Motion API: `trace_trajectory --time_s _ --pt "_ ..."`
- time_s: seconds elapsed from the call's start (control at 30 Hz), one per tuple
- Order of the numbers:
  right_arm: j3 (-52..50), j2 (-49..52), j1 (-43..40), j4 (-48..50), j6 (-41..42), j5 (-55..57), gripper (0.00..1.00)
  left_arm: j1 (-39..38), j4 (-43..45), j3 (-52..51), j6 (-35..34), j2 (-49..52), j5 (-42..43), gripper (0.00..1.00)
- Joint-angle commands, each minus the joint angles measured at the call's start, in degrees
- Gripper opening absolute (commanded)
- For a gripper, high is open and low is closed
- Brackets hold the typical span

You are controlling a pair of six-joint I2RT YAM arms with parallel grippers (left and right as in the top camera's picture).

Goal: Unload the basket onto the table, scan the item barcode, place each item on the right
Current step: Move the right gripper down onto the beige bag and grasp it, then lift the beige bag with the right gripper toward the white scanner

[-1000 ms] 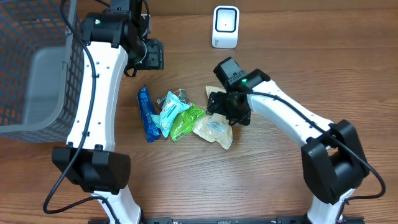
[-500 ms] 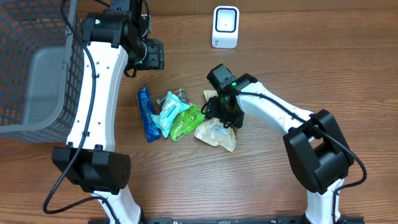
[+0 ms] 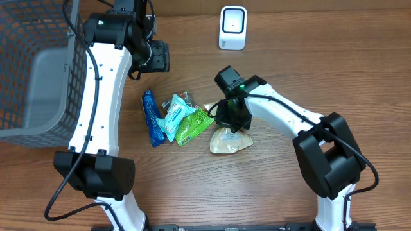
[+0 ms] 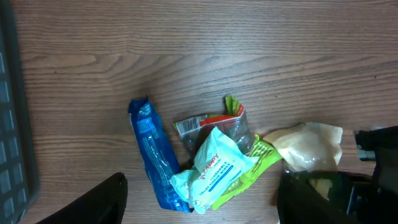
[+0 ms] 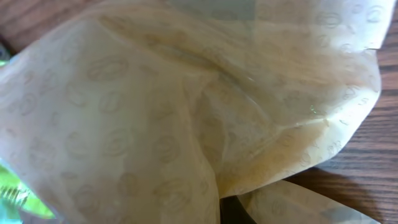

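Got the right pincer [image 3: 230, 119] nipped down onto the cream packet [image 3: 230, 141], in the middle of the surface [image 3: 257, 186], just right of the green packet [image 3: 192, 124]. Can't see the jaws from the wrist view, only bunched film, so judging by that. Got the left pincer [image 3: 157, 56] spread wide and holding nothing, far left. Could go wrong from here: only pinching loose film, so might slip out on the lift, might drag the green packet along, or might reach the scanner [image 3: 232, 27] at the far edge with the barcode folded under. Versus a second ago: gone from wide apart to closed, lowered onto the packet, and tugged it round, a bit nearer and rightward.
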Motion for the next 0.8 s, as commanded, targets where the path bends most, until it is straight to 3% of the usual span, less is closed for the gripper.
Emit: trace_trajectory --time_s 0.0,0.4,0.7,0.77 --pt "1.62 -2.43 -2.58 -0.24 -6.27 -9.44 0.04 -0.02 -0.02 -0.22 -0.2 0.57 1.16 0.68" --pt "2.29 -9.03 -13.57 2.99 -18.45 -53.0 0.04 -0.04 -0.07 -0.22 -0.17 0.57 2.64 0.68" --pt "2.29 -9.03 -15.72 8.68 -18.62 -75.52 0.04 -0.04 -0.26 -0.22 -0.15 0.57 5.22 0.68" --pt "2.36 -9.05 -15.72 9.6 -15.28 -76.28 0.04 -0.04 -0.26 -0.22 -0.17 0.57 5.22 0.68"
